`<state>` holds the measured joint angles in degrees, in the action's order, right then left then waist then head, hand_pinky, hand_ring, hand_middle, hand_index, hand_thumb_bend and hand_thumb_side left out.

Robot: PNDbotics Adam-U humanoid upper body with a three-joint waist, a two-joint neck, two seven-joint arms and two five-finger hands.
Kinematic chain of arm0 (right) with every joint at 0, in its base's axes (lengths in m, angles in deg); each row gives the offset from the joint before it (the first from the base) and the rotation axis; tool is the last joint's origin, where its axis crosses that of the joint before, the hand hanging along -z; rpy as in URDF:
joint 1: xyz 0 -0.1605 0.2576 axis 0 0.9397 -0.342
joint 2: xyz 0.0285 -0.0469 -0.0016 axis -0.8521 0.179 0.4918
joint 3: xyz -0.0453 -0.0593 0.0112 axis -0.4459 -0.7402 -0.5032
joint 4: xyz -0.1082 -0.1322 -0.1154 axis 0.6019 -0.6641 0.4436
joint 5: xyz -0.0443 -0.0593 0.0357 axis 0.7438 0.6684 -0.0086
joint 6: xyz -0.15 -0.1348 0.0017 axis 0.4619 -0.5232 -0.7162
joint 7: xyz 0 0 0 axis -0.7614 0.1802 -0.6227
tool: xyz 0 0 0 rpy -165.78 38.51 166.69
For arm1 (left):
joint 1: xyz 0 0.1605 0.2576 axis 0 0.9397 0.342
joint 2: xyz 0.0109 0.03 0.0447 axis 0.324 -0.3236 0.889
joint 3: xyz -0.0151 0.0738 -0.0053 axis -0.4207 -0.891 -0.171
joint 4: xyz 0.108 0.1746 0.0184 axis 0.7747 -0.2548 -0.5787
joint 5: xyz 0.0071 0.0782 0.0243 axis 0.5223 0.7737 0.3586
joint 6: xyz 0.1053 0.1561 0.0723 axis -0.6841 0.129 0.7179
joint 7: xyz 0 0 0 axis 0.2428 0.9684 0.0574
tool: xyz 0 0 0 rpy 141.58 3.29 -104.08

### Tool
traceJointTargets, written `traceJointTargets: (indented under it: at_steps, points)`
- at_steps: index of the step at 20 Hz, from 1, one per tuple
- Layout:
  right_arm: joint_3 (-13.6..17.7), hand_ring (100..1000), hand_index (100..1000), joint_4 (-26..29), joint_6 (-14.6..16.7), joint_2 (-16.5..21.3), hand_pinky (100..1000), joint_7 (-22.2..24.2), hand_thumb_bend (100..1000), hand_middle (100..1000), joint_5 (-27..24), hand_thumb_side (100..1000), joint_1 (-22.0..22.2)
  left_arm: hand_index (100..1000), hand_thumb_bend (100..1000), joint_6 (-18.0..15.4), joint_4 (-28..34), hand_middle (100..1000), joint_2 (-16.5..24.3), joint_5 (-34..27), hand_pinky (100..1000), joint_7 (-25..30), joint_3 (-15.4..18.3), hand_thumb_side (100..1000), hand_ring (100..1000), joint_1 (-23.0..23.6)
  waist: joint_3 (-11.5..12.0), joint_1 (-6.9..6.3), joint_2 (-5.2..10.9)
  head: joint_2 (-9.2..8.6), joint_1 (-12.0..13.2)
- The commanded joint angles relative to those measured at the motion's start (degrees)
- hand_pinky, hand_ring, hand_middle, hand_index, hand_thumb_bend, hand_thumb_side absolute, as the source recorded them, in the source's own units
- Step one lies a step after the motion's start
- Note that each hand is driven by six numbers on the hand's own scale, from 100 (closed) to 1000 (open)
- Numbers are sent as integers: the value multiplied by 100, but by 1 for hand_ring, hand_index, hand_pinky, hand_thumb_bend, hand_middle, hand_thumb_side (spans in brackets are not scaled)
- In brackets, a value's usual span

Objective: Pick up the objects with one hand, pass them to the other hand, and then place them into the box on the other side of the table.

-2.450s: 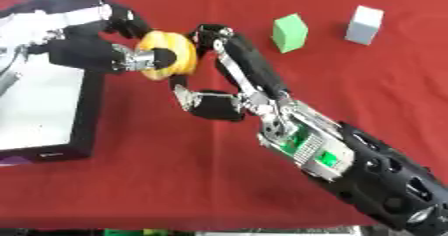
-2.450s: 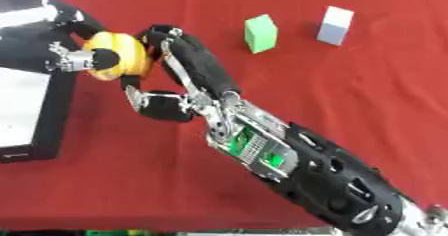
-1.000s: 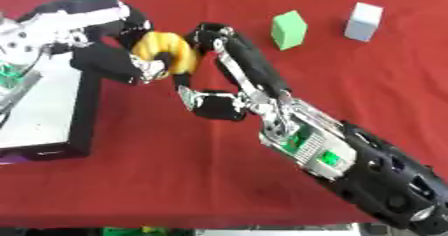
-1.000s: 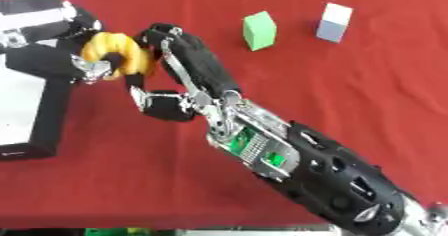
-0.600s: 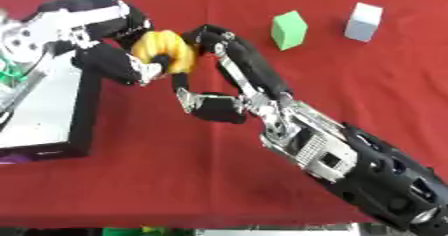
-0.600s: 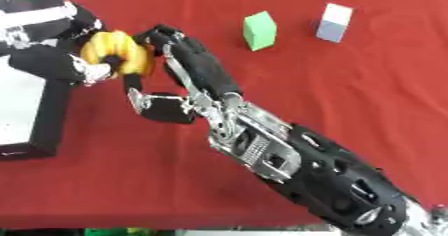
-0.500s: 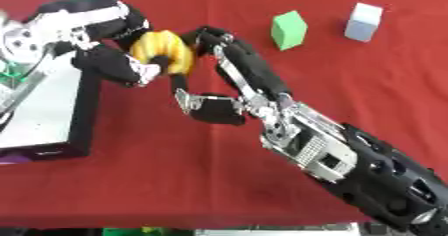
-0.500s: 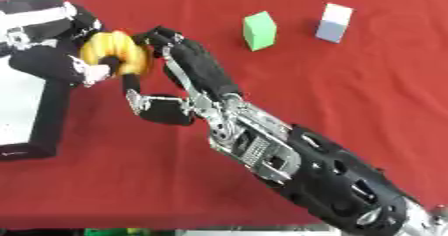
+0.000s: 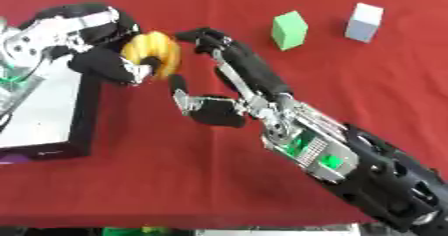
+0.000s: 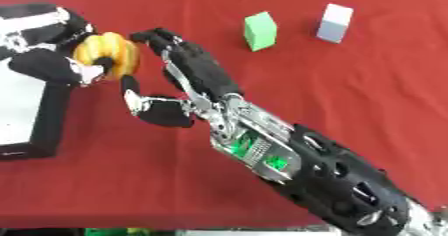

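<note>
A yellow-orange rounded object [image 9: 153,54] is held above the red table near the box's right edge, with my left hand [image 9: 96,55] curled round it from the left. My right hand [image 9: 229,80] stands open just to its right, fingers bent with their tips pointing left, thumb [image 9: 182,95] spread below; its fingertips sit close to the object without gripping it. The box [image 9: 39,115], white inside with a black wall, lies at the left edge under my left arm. A green block [image 9: 289,29] and a grey-white block [image 9: 363,22] stand upright at the far right.
Red cloth [image 9: 157,180] covers the table. My right forearm [image 9: 350,165] crosses the lower right diagonally. The table's near edge runs along the bottom.
The yellow object has passed from between both hands into my left hand alone. My right hand has opened and drawn slightly away; my left hand has moved the object slightly left.
</note>
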<state>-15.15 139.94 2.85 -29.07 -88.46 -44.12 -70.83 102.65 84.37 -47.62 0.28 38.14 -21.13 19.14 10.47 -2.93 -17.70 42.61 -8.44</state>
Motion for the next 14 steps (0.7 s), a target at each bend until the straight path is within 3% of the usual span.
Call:
traceJointTargets:
  at_steps: [1, 6, 14]
  points:
    - [73, 790, 902, 138, -31, 94, 809, 38, 100, 845, 67, 475, -49, 337, 100, 228, 55, 358, 284, -69, 752, 127, 179, 203, 537, 5, -5, -5, 131, -63, 45]
    - [121, 779, 894, 198, -72, 148, 802, -40, 100, 836, -48, 432, -28, 339, 100, 137, 234, 356, 625, -223, 752, -211, 493, 220, 536, 299, -15, -5, 131, -75, 96]
    - [194, 758, 870, 250, -183, 245, 793, -219, 100, 794, -314, 428, -9, 362, 100, -14, 629, 372, 1429, -860, 758, -1262, 1306, 264, 540, 1118, -23, 4, 116, -139, 287]
